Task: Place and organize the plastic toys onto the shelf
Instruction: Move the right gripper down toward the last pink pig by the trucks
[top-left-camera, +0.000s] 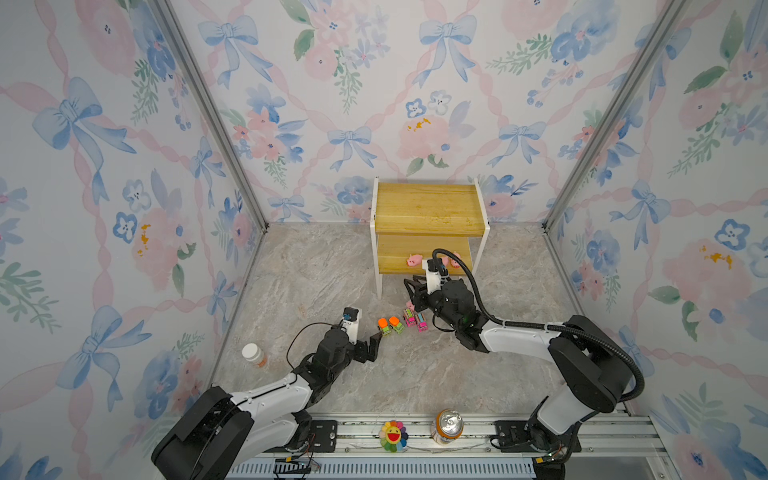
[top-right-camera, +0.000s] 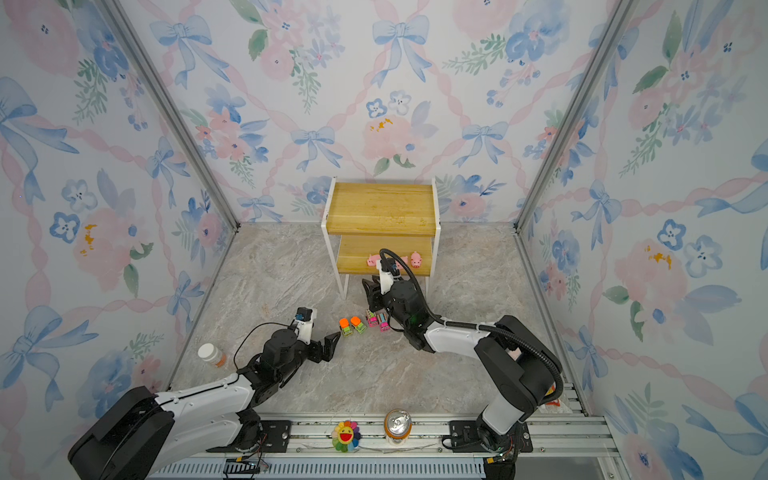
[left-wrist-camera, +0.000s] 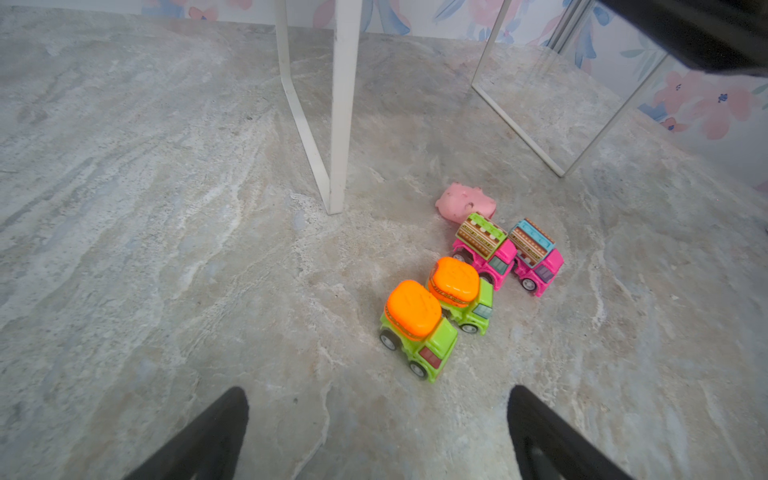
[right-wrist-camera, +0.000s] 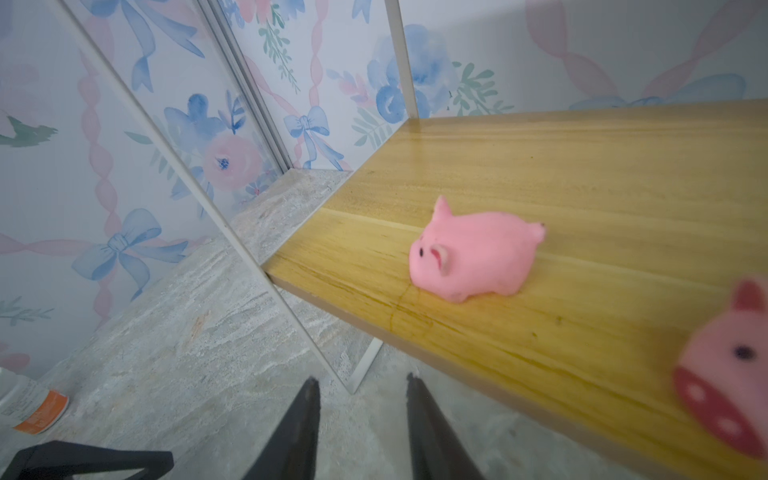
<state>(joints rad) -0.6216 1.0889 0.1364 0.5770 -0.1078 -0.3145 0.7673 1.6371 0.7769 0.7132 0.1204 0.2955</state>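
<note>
"While the right gripper (right-wrist-camera: 361, 378) hung off the front lip of the shelf (top-left-camera: 430, 208), what did it hold?" asked Kay.

"Nothing. Jaws part-way apart, only bare bench (top-left-camera: 332, 270) between them in its wrist view. Shelf at 12 o'clock, against the back wall. Three pigs (top-right-camera: 415, 259) on its lower board (top-left-camera: 395, 253), the middle one partly behind the cable."

"And the toys not yet shelved?"

"Loose pig (left-wrist-camera: 465, 203), tipped over, hard up against a pink truck; touching or not, I could not tell. In both top views it lay at 6 o'clock from the right gripper, just beside it, half under the wrist. Then four trucks in a row running 9 to 3: two green trucks (left-wrist-camera: 415, 328) at the 9 end, two pink trucks (left-wrist-camera: 484, 249) at the 3 end."

"Which arm for which?"

"Left gripper (left-wrist-camera: 378, 390) spread to its widest, empty, low over the bench. Nearest green truck at 1 o'clock from it, near, with a clear gap. Truck long axes ran roughly 11 to 5, cabs toward 5. So the jaws, I judged, would need to close across the short way, side to side. Left arm nearer the green pair; right arm nearer the pig and the pink pair."

"Pose?"

"Left arm stretched out from 7 o'clock, forearm low, gripper pointing toward 1. Right arm reached in from 4 o'clock, shoulder raised, forearm running toward 10, wrist turned toward the shelf."
</note>
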